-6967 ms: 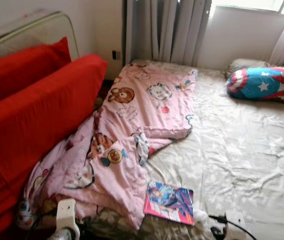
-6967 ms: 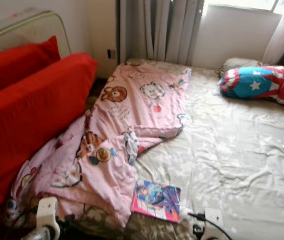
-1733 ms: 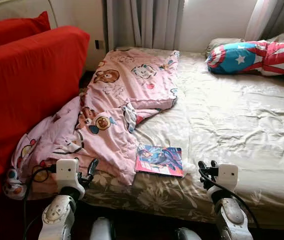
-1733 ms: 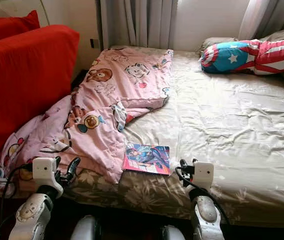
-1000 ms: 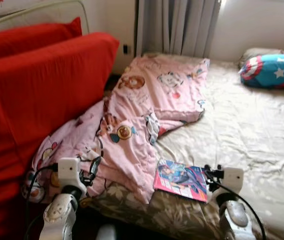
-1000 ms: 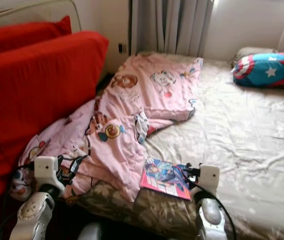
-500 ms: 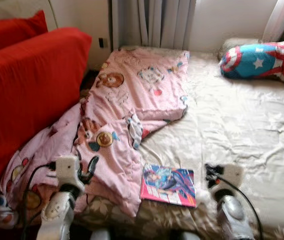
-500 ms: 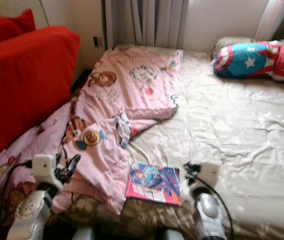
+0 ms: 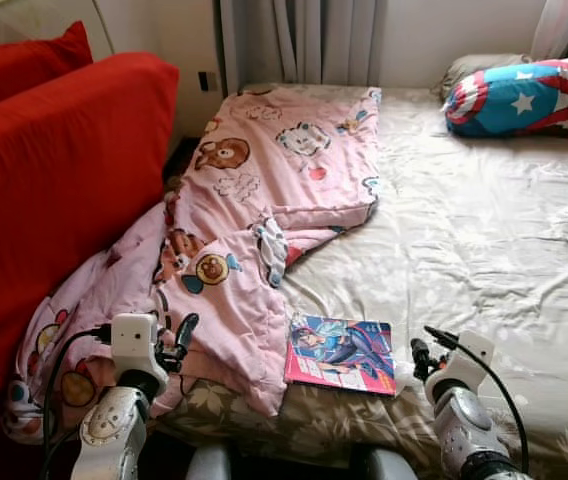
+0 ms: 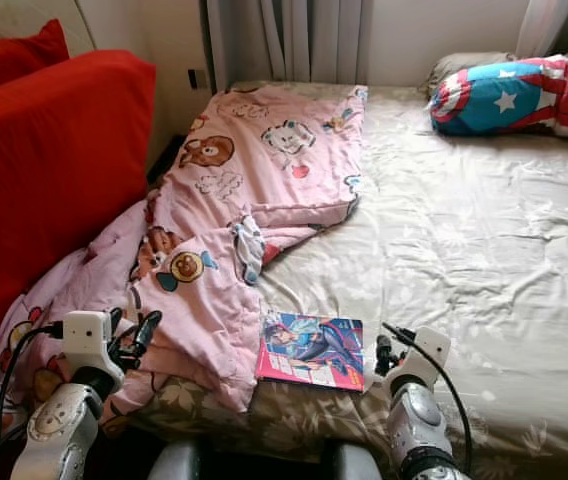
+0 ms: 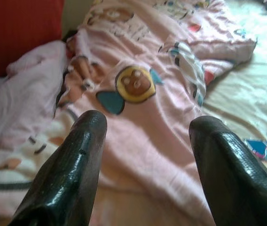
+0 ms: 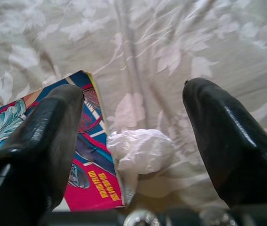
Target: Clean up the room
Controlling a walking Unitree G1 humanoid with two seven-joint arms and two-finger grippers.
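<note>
Spreading across the bed (image 9: 484, 250), a pink blanket (image 9: 264, 210) meets a red sofa (image 9: 54, 190); both grippers gape wide.

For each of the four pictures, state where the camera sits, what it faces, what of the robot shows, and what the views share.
Left eye view: on the head, looking down at the bed, pink blanket and book; both arms at the bottom edge.
Right eye view: the same scene, slightly shifted.
Left wrist view: along the left gripper, fingers apart, facing the pink blanket.
Right wrist view: along the right gripper, fingers apart, facing a crumpled white wad beside the book.
Shared: the book's corner shows in both wrist views.
</note>
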